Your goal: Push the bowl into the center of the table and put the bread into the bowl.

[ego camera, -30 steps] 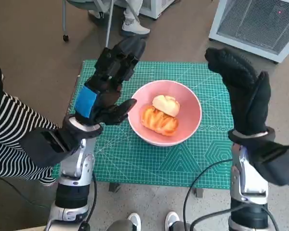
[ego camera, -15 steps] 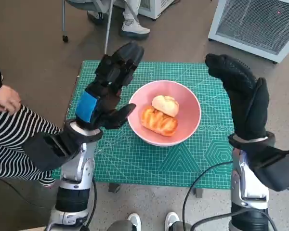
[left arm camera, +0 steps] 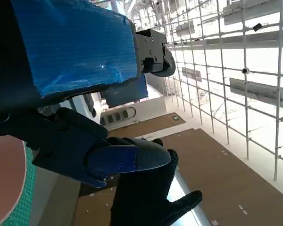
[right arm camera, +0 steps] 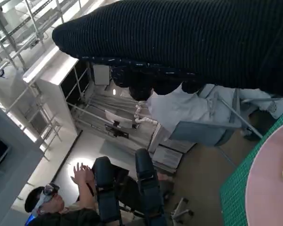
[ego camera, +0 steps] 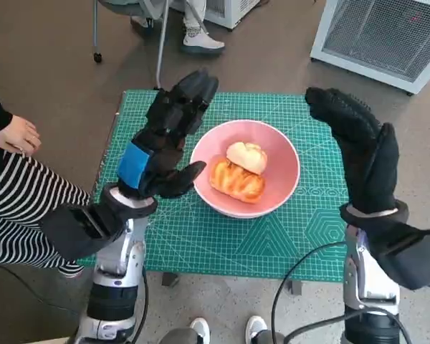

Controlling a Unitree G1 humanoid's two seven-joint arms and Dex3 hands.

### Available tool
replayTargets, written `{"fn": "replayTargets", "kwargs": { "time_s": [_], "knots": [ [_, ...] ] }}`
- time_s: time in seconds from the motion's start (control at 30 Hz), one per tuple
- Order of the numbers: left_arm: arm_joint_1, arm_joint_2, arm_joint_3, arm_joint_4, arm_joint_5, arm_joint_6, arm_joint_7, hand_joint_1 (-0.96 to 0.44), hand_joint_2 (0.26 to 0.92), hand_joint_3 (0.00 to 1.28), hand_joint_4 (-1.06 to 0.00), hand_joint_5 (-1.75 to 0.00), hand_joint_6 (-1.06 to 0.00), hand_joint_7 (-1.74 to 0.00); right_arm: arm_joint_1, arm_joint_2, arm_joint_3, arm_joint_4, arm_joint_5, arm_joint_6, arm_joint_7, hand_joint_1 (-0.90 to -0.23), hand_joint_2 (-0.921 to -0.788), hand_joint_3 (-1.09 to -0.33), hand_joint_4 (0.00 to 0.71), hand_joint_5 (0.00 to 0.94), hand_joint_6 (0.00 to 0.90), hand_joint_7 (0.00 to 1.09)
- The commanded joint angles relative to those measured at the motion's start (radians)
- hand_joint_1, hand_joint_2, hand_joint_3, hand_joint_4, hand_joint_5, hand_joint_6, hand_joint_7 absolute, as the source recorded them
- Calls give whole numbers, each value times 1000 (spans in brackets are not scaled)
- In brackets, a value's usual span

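While both hands hover, nothing is grasped.
Bowl: pink bowl [ego camera: 245,168] sits mid-tabletop [ego camera: 222,247].
Bread: two pieces of bread [ego camera: 239,170] lie inside the bowl.
Left hand: left hand [ego camera: 166,136] released, fingers spread, beside the bowl's rim.
Right hand: right hand [ego camera: 358,147] released, raised beside the bowl's opposite side.

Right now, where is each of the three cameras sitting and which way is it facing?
Head view: on the head, looking steeply down at the green mat, pink bowl with bread; both forearms, left hand, right hand raised.
Left wrist view: behind the left hand, facing up toward a gridded ceiling; blue tape shows.
Right wrist view: behind the right hand's glove, facing a seated person.
Shared: all catch the bowl's rim.
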Motion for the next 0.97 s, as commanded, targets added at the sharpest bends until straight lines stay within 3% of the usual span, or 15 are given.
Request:
{"fn": "replayTargets", "kwargs": {
  "time_s": [0.03, 0.97],
  "knots": [
    [10, 5, -5, -14, 17, -24, -1, -656, 921, 384, -91, -32, 1, -434, 32, 1, 3, 17, 7, -15, 11, -827, -921, -699, 238, 1, 86, 549],
    [-20, 23, 3, 62, 43, -91, -10, -639, 921, 367, -94, -36, 1, -444, 25, 3, 9, 78, -8, -99, 4, -813, -921, -721, 240, 1, 84, 544]
  ]
}}
